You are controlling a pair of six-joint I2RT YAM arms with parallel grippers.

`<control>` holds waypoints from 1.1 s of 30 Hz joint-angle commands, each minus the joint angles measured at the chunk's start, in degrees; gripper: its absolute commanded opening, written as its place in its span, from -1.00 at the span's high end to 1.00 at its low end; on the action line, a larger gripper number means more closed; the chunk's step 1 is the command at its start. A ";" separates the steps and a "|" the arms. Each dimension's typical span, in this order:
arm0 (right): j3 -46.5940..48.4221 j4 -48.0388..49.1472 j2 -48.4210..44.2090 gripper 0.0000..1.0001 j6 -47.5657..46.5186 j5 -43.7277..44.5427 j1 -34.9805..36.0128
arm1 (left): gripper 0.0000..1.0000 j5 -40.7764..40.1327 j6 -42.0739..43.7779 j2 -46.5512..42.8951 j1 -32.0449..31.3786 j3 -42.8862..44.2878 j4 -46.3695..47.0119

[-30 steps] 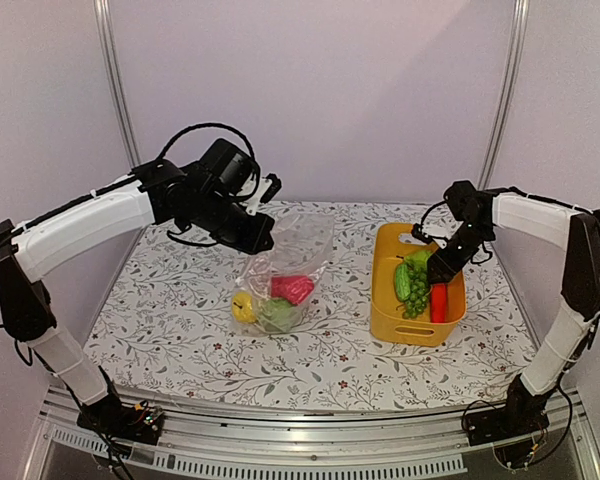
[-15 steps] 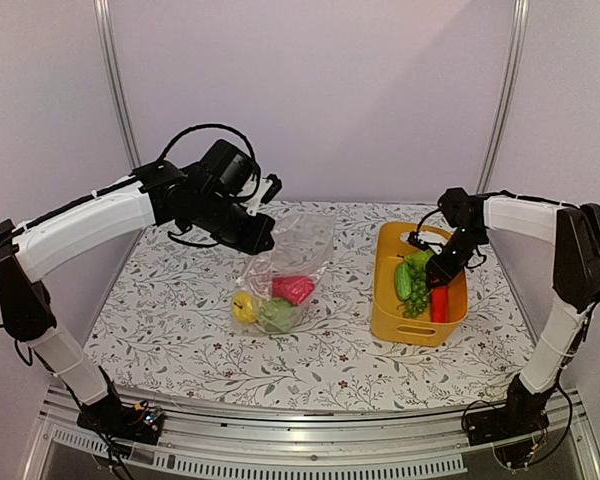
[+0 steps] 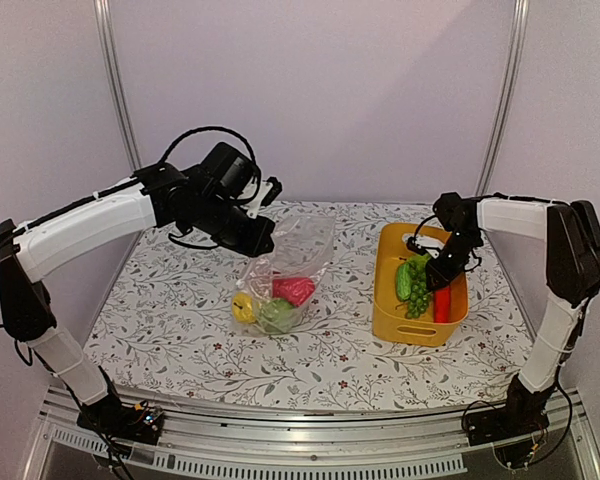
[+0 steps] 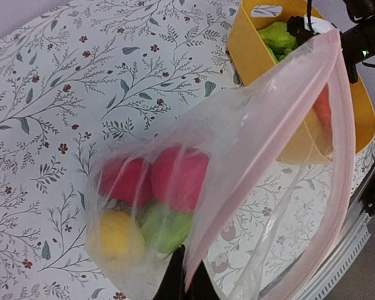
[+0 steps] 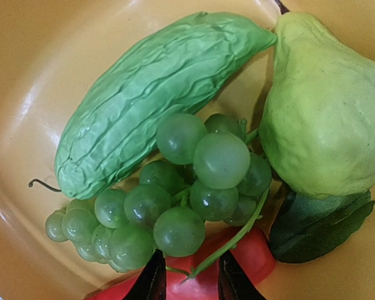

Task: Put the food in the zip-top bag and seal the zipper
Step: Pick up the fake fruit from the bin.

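My left gripper (image 3: pixel 263 238) (image 4: pixel 186 275) is shut on the rim of the zip-top bag (image 3: pixel 290 250) (image 4: pixel 262 125) and holds its mouth up and open. The zipper (image 4: pixel 344 125) shows as a pinkish strip along that mouth. Inside the bag lie red (image 4: pixel 175 178), yellow (image 4: pixel 115 234) and green (image 4: pixel 165 228) food pieces. My right gripper (image 3: pixel 438 280) (image 5: pixel 190 275) is down in the yellow basket (image 3: pixel 390 310), jaws a narrow gap apart. The thin stem of the grape bunch (image 5: pixel 194 181) runs between its fingers, with the red carrot (image 5: pixel 250 250) underneath. A bitter melon (image 5: pixel 150 87) and a pear (image 5: pixel 328 106) lie beside the grapes.
The basket's walls (image 5: pixel 25 62) closely surround my right gripper. A dark green leaf (image 5: pixel 319 225) lies under the pear. The bag stands mid-table on the flower-patterned cloth (image 3: pixel 180 330), left of the basket. Metal frame posts (image 3: pixel 115 90) rise at the back corners.
My right gripper has sunk a little deeper into the basket and its jaws have narrowed around the grape stem. The left arm and the bag have stayed still.
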 commanded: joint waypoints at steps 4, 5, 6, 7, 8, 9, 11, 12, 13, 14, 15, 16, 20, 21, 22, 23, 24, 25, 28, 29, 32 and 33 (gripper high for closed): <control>2.76 -0.27 1.37 0.70 2.34 2.68 0.53 | 1.00 0.02 -0.18 -2.23 0.77 -2.15 0.53; 3.14 -0.59 1.09 0.74 2.51 2.26 0.57 | 1.00 0.11 -0.25 -2.30 0.75 -2.42 0.67; 3.86 -1.11 0.76 0.79 2.56 1.44 0.59 | 1.00 0.19 -0.31 -2.43 0.73 -2.64 0.76; 4.73 -1.59 0.10 0.83 2.64 0.75 0.64 | 1.00 0.20 -0.34 -2.48 0.77 -2.80 0.87; 5.64 -1.96 -0.58 0.87 2.93 0.35 0.79 | 1.00 0.21 -0.34 -2.48 0.77 -2.85 0.90; 6.62 -2.43 -1.24 0.92 2.99 0.07 0.88 | 1.00 0.21 -0.41 -2.42 0.75 -2.89 0.96; 9.21 -3.49 -2.92 0.99 2.95 -0.46 1.06 | 1.00 0.21 -0.38 -2.20 0.77 -2.74 0.99; 10.38 -4.14 -3.71 1.00 2.92 -0.89 1.04 | 1.00 0.18 -0.27 -2.10 0.73 -2.64 1.03; 11.46 -4.79 -4.19 1.00 2.77 -1.36 1.06 | 1.00 0.20 -0.25 -1.99 0.77 -2.53 1.07; 12.85 -5.60 -5.14 1.00 2.67 -1.82 1.19 | 1.00 0.20 -0.30 -1.92 0.73 -2.47 1.16; 14.23 -6.37 -5.91 1.00 2.59 -2.12 1.20 | 1.00 0.21 -0.33 -1.82 0.70 -2.30 1.18; 15.48 -6.90 -6.59 1.00 2.49 -2.46 1.33 | 1.00 0.21 -0.32 -1.71 0.76 -2.17 1.19; 19.93 -7.93 -11.04 1.00 1.19 -4.63 1.48 | 1.00 0.18 -0.09 -1.40 0.75 -1.69 1.19; 20.95 -8.22 -11.74 1.00 0.84 -5.97 1.53 | 1.00 0.18 -0.06 -1.35 0.74 -1.59 1.19; 22.07 -8.46 -12.72 1.00 0.27 -7.37 1.48 | 1.00 0.20 -0.08 -1.27 0.70 -1.44 1.13; 23.14 -8.76 -13.30 1.00 0.02 -8.76 1.53 | 1.00 0.20 -0.12 -1.16 0.76 -1.25 1.08; 24.31 -8.97 -14.27 1.00 -0.39 -10.36 1.49 | 1.00 0.19 -0.18 -1.02 0.75 -1.06 1.05; 25.47 -8.97 -14.81 1.00 -0.67 -12.22 1.54 | 1.00 0.20 -0.24 -0.85 0.70 -0.83 0.95; 27.83 -7.35 -16.79 1.00 -1.39 -15.80 1.52 | 1.00 0.18 -0.51 -0.31 0.75 -0.12 0.88; 28.48 -6.39 -17.46 1.00 -1.66 -17.12 1.48 | 1.00 0.20 -0.61 -0.03 0.77 0.06 0.94; 31.49 -3.84 -18.94 1.00 -1.42 -21.42 1.59 | 1.00 0.16 -0.91 0.85 0.72 0.75 0.92; 32.82 -3.09 -19.16 1.00 -1.15 -22.80 1.61 | 1.00 0.20 -1.10 0.97 0.76 1.01 0.90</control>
